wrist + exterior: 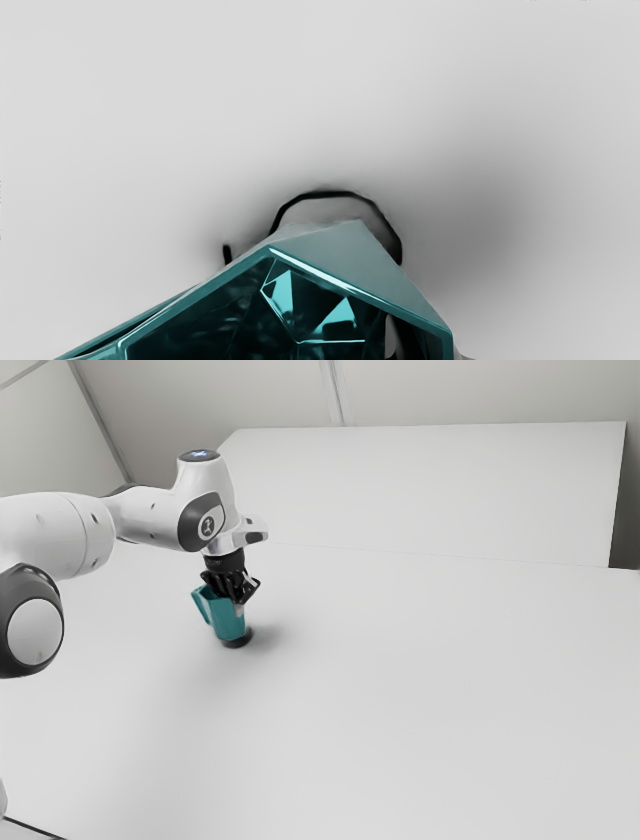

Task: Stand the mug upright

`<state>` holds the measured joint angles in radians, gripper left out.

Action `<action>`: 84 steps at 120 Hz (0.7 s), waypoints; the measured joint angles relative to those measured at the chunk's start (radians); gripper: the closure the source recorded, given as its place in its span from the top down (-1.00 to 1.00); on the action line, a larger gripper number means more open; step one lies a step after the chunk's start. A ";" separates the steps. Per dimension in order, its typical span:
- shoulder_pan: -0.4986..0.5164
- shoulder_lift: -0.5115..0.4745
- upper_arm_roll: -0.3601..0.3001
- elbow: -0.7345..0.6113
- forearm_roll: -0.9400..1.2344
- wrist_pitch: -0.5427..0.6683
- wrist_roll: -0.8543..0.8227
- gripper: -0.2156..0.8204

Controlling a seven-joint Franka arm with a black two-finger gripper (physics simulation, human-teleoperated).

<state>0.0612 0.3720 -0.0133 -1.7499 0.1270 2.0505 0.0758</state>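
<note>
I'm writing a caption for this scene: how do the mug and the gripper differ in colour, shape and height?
The mug is teal, while the gripper is black. The mug is a faceted, hollow vessel with a handle; the gripper is a jointed mechanism. The mug is lower, while most of the gripper is above its rim. Both are over the white table.

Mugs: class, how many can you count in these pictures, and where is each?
1. The teal mug is at the hand, its handle toward the exterior view's left.
</note>
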 joint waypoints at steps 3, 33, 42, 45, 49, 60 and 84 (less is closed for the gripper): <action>0.000 0.001 0.001 -0.003 -0.001 0.008 -0.011 -0.93; -0.005 0.009 0.003 -0.022 -0.012 0.129 -0.105 -0.93; -0.007 0.010 0.003 -0.034 -0.014 0.147 -0.127 -0.93; -0.007 0.011 0.003 -0.037 -0.014 0.152 -0.134 -0.93; -0.006 0.011 0.003 -0.041 -0.014 0.157 -0.142 -0.93; -0.009 0.012 0.003 -0.044 -0.014 0.167 -0.160 -0.67; -0.011 0.015 0.003 -0.040 -0.015 0.176 -0.188 0.07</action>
<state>0.0503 0.3866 -0.0107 -1.7900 0.1118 2.2262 -0.1117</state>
